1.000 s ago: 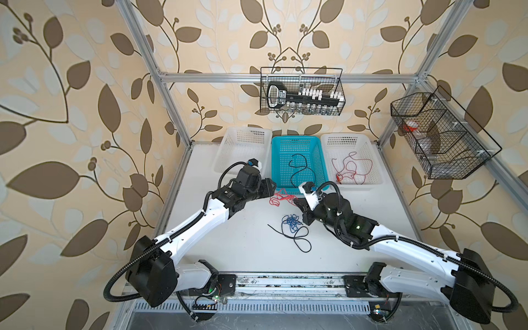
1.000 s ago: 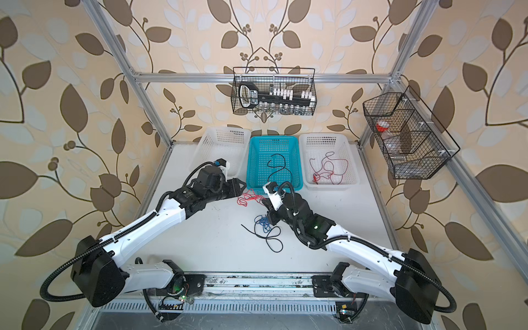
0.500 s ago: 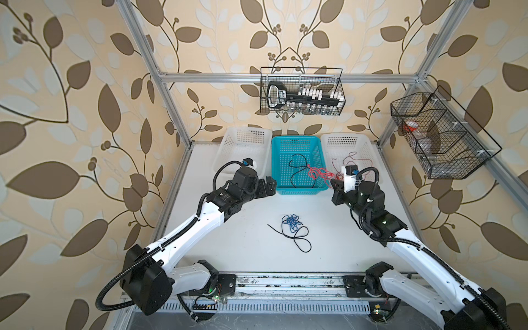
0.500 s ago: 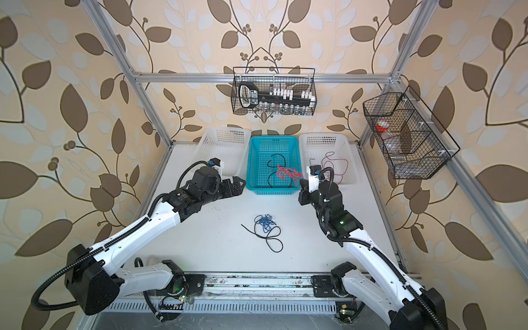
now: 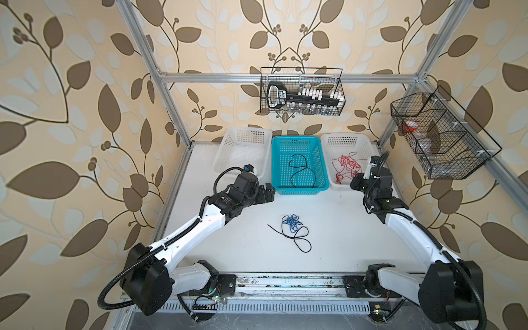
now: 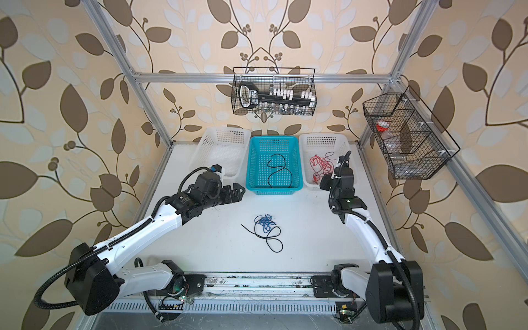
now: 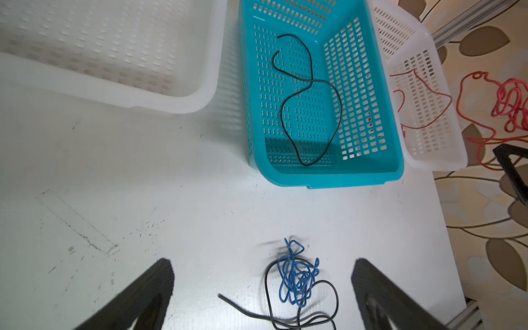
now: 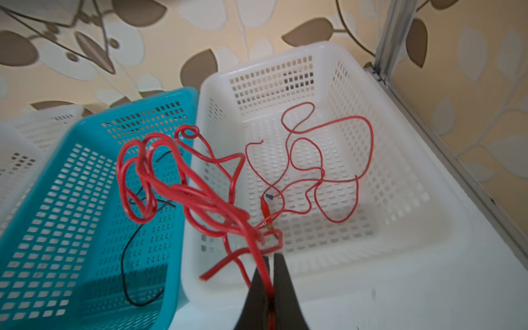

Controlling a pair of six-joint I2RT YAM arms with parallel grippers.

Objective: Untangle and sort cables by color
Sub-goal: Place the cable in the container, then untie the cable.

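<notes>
A: Sort status, colour by colour?

B: Red first. One loose thin red cable (image 8: 323,174) lies on the floor of the white perforated plastic basket at 1 o'clock (image 8: 371,254). A second, bunched thin red cable (image 8: 205,200) hangs from the right gripper (image 8: 271,258). Its jaws are pinched together on one strand, at that basket's near rim. The bunch is raised over the basket and not let go, so I count it as undelivered.

A: Black?

B: One curled thin black cable (image 7: 314,81) lies alone in the turquoise perforated plastic basket at 12 o'clock (image 5: 297,191). A looped thin black cable (image 5: 295,239) lies on the white tabletop (image 5: 371,243), just toward 6 o'clock of centre.

A: Blue?

B: None binned. The knotted thin blue cable (image 5: 291,223) sits against those black loops, touching them. Can't tell whether it is threaded through or only lying across. The white perforated plastic basket at 11 o'clock (image 5: 243,134) shows no cable.

A: Left arm?

B: The left gripper (image 7: 263,261) has its jaws wide apart and carries nothing. It hovers at 11 o'clock of the blue-black heap, by the turquoise basket's near corner.

A: Verdict?

B: About halfway, by my reckoning. Remaining: release the red bunch, part blue from black, bin each.
</notes>
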